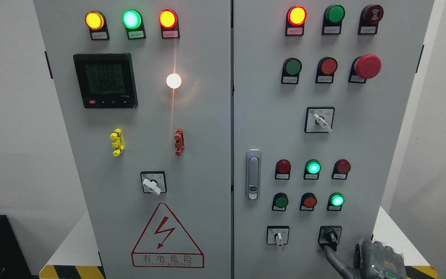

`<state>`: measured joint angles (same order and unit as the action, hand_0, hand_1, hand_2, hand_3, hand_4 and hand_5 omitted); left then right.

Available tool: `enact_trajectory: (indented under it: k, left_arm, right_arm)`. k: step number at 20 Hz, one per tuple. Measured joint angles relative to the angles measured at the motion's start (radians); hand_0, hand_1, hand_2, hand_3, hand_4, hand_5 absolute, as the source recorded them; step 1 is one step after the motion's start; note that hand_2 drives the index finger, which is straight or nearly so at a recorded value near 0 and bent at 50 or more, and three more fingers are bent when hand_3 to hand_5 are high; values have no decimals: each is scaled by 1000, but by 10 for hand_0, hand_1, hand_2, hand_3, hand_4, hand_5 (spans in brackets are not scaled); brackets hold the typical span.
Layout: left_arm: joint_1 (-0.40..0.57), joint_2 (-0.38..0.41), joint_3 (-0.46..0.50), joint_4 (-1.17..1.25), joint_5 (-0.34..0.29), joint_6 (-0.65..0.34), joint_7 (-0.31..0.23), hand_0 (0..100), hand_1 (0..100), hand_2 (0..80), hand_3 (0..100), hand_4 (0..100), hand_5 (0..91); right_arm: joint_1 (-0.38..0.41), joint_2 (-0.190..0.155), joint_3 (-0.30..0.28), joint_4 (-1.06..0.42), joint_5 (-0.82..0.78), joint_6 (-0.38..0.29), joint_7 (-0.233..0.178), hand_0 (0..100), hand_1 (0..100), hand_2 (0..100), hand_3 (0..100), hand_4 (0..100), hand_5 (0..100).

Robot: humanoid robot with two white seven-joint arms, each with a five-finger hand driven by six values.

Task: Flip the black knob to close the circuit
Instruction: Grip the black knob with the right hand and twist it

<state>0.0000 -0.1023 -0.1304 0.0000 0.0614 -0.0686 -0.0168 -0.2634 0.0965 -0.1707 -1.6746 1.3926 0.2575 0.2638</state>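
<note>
The black knob sits in a black square plate at the lower right of the cabinet's right door, its handle pointing down. My right hand comes in at the bottom right corner, below and to the right of the knob. One dark finger stretches up and left to the knob's lower edge; I cannot tell if it touches. Nothing is grasped. The left hand is out of view.
A white-handled selector switch sits left of the knob. Above are lit green lamps and red buttons. A door latch sits near the door's left edge. The cabinet stands on a white base with yellow-black hazard tape.
</note>
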Motion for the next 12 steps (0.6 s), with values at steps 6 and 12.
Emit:
enact_trajectory:
  k: [6,12]
  left_arm:
    - [0,0,0,0,0,0,0,120,556,0,0,0,0]
    - [0,0,0,0,0,0,0,120,556,0,0,0,0]
  right_arm:
    - [-7,-2,-16,7,-1,-1,0,0,0,890,1000,911,947]
    - [-14,-5,-31,11,-1,-4,-2,0,0,891,1000,910,946]
